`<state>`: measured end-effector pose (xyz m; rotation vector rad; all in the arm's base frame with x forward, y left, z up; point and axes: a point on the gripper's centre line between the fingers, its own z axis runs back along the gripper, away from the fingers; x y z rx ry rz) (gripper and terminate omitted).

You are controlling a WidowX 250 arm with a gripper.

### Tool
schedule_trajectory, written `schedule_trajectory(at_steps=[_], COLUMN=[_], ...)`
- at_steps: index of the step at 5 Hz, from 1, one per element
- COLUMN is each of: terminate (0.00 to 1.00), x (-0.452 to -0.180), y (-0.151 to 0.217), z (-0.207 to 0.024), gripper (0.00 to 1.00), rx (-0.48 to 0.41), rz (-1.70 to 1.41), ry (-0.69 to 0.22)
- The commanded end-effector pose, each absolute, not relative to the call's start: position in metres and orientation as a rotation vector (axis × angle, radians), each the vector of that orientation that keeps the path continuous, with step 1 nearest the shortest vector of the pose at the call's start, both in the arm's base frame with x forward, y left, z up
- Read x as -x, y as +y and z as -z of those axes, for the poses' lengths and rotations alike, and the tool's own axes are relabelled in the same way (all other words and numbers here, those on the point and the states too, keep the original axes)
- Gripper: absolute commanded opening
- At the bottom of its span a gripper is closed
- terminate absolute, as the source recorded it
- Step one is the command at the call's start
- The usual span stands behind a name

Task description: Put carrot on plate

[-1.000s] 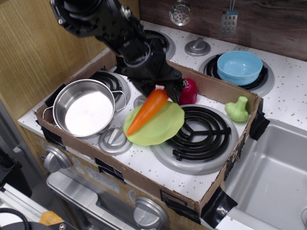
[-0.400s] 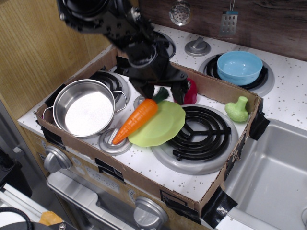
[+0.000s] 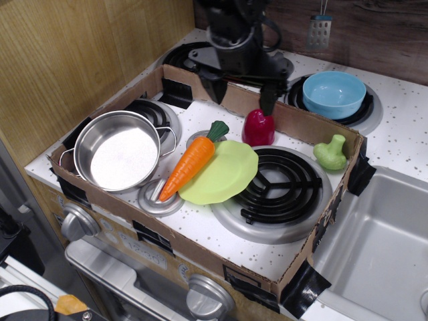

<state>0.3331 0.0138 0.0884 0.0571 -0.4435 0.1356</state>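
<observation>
The orange carrot with its dark green top lies slanted across the left edge of the lime-green plate. Its upper part rests on the plate and its tip reaches down over a stove knob. My gripper is open and empty. It hangs high above the back wall of the cardboard box, well clear of the carrot, with its two dark fingers spread wide.
A steel pot stands left in the cardboard box. A red toy vegetable sits behind the plate. A pale-green toy vegetable is at right. A blue bowl sits on the back burner. A sink lies at right.
The gripper has let go of the carrot, which dropped onto the plate's left edge. The gripper has risen and moved back and to the right, away from the carrot.
</observation>
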Motion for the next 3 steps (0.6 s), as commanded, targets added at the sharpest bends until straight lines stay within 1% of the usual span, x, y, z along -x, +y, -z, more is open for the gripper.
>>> schedule_trajectory(at_steps=[1,2,3], terminate=[0.00,0.00,1.00], x=[-0.3444,-0.3444,-0.3444], y=[-0.0135,-0.0135,-0.0135], z=[-0.1258,-0.1258,-0.1258], gripper=[1.00,1.00,1.00], rx=[-0.070,-0.070,-0.070], rz=[-0.158,-0.158,-0.158], ry=[-0.464,-0.464,-0.464])
